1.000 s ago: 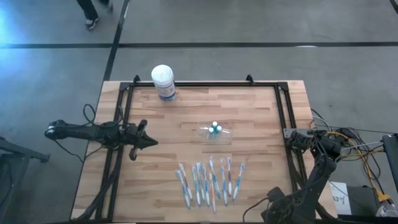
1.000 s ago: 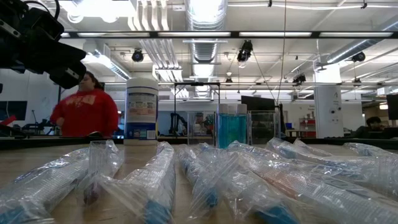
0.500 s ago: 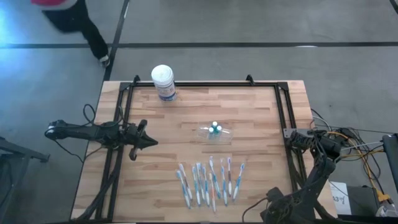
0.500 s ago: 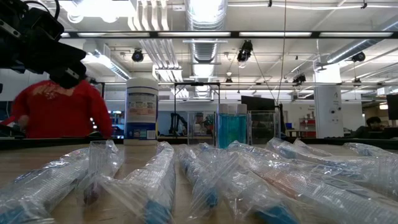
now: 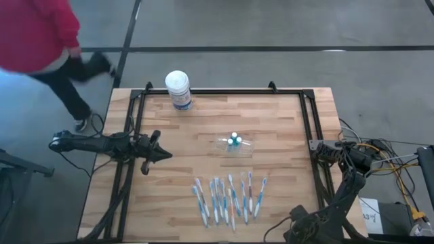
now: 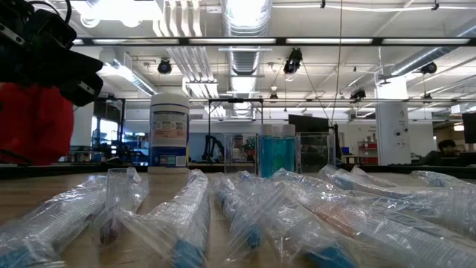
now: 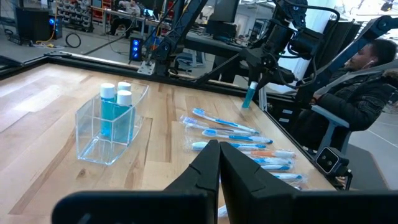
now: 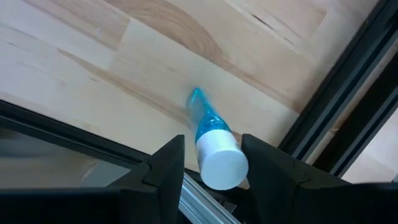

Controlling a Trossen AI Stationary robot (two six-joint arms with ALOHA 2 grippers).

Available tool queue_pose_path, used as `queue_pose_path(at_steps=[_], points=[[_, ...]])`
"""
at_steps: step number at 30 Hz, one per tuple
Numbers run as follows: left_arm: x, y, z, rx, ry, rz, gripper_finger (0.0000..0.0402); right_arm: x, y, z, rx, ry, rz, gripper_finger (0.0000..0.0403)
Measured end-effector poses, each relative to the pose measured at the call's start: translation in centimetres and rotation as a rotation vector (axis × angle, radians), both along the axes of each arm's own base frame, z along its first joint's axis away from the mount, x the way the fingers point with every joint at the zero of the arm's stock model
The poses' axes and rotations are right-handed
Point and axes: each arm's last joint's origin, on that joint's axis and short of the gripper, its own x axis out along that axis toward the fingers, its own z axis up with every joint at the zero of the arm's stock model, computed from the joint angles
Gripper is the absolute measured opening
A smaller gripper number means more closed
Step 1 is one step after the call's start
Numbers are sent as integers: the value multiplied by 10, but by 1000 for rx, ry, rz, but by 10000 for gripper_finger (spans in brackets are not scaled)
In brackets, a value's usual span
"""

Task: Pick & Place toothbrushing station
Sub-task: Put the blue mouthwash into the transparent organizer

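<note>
The toothbrushing station (image 5: pixel 234 144), a clear holder with blue white-capped tubes in it, stands on the table (image 5: pixel 271 115) just beyond the row of wrapped toothbrushes (image 5: pixel 229 196) and well apart from the white-lidded canister (image 5: pixel 178 89). The left gripper (image 5: pixel 161 154) hovers well to the station's left, fingers together. The right gripper (image 8: pixel 211 163), at the table's edge far to the station's right, is closing on a blue white-capped tube (image 8: pixel 212 146).
</note>
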Motion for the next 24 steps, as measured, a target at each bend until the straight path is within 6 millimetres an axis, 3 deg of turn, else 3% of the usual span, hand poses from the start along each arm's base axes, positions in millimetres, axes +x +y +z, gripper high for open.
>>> queue_pose_path(at_steps=[14, 18, 24], points=[[0, 0, 0, 0, 0, 0, 14, -2, 1, 0, 15, 20, 17, 89], [0, 0, 0, 0, 0, 0, 14, -2, 1, 0, 14, 12, 31, 89], [0, 0, 0, 0, 0, 0, 14, 4, -3, 19, -13, -131, 85, 89]])
